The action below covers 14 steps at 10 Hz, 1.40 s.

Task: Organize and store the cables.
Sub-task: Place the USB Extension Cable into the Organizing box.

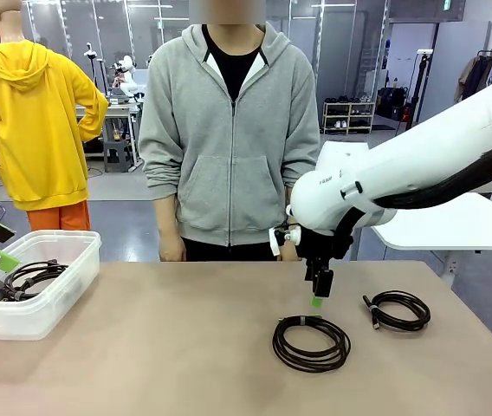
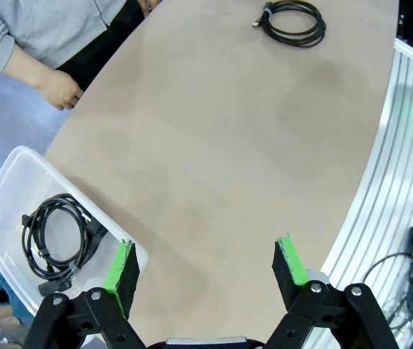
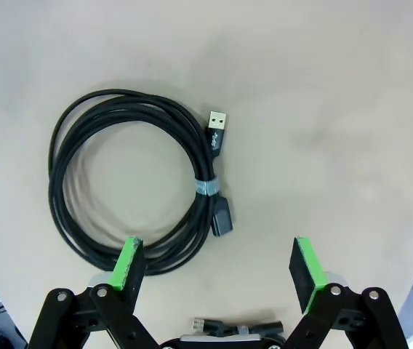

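Note:
Two coiled black cables lie on the tan table, one in the middle [image 1: 311, 343] and one to its right [image 1: 396, 309]. My right gripper [image 1: 318, 293] hangs open, fingers down, just above the far edge of the middle coil. In the right wrist view that coil [image 3: 130, 182], with its USB plug and grey tie, sits ahead of my open right gripper [image 3: 216, 267], slightly left of centre. A third coil [image 1: 26, 276] rests inside the clear bin [image 1: 55, 303]. My left gripper [image 2: 206, 269] is open and holds nothing, hovering beside the bin, whose coil [image 2: 55, 236] shows at lower left.
A person in a grey hoodie stands at the far table edge, a hand [image 2: 61, 89] hanging by it. A coil [image 2: 291, 20] lies far across the table in the left wrist view. Part of another cable [image 3: 235, 325] peeks out under my right gripper's base.

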{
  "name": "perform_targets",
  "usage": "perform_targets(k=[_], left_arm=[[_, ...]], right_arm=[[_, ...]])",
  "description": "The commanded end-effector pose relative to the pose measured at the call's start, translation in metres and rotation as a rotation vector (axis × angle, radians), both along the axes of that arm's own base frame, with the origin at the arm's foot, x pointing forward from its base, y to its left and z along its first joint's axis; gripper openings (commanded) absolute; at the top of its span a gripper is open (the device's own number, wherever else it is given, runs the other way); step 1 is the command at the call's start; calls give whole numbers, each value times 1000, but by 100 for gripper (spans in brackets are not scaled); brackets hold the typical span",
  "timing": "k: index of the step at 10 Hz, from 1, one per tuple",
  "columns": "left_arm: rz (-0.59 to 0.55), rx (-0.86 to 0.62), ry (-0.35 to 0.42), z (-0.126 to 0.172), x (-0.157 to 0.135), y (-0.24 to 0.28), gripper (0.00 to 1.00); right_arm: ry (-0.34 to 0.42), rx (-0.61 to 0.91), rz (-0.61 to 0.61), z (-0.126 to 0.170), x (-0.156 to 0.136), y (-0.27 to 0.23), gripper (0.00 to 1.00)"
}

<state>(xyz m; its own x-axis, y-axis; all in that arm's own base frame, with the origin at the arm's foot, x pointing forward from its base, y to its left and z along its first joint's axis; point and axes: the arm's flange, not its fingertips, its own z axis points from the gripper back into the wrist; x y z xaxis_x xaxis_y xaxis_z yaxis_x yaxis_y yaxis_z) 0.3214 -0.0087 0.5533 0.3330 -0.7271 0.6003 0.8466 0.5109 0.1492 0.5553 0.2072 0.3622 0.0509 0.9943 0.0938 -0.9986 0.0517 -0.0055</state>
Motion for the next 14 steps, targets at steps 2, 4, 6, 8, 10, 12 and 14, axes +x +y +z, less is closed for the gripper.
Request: perform_targets(k=[2,4,6,8,10,12,14], left_arm=[[15,5,20,6,1,-2,94],[15,5,20,6,1,-2,94],[15,5,20,6,1,-2,94],[15,5,20,6,1,-2,94],[15,5,20,6,1,-2,94],[15,5,20,6,1,-2,94],[15,5,20,6,1,-2,94]], right_arm=[[55,-30,-25,-23,4,10,100],[88,-44,-23,-42,4,14,100],[114,-51,-20,-58,2,19,100],[123,-69,-13,-67,0,24,100],[111,-83,-13,-67,-1,24,40],[106,-87,-12,-66,-2,25,0],[98,-84,-16,-62,-3,27,14]])
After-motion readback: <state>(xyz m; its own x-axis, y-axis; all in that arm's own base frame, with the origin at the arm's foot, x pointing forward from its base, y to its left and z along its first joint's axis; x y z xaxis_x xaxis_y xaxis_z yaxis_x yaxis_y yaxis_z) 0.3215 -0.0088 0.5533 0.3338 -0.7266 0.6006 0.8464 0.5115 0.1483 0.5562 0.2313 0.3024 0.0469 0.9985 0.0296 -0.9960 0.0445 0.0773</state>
